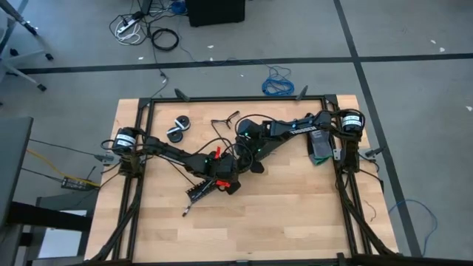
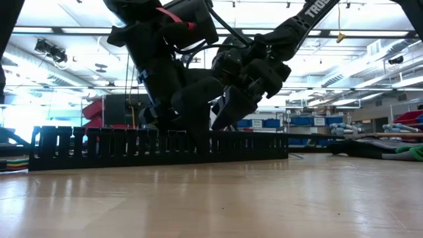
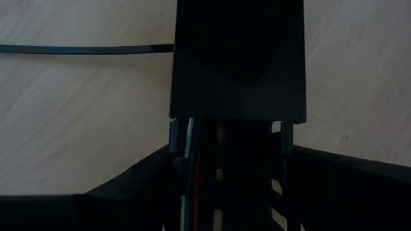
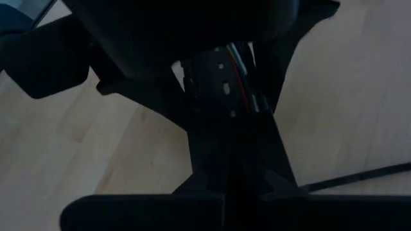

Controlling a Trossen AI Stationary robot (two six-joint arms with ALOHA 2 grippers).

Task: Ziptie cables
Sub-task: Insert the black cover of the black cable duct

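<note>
My two arms are meeting over the middle of the wooden table (image 1: 295,222), both working on a black perforated channel (image 2: 158,147) that is lying flat on the boards. My left gripper (image 1: 222,177) is coming in from the left side and is straddling the middle of that channel, its fingers (image 3: 128,192) standing fairly wide with one on each outer wall. Inside the channel, the cables (image 3: 192,167) are running lengthwise between the slotted walls, a thin reddish wire showing among pale ones. My right gripper (image 1: 247,151) is reaching in from the right side, its fingers pressed fully together, hovering just beside the same channel; whether it is touching the channel I cannot tell. From the right wrist, the cables (image 4: 239,74) are showing as a few red and greenish strands at the channel's mouth. One of the zipties (image 3: 83,49) is lying flat on the bare wood near the channel, apart from both grippers. Two small black spools (image 1: 177,127) are sitting toward the table's far edge, well apart from the work.
</note>
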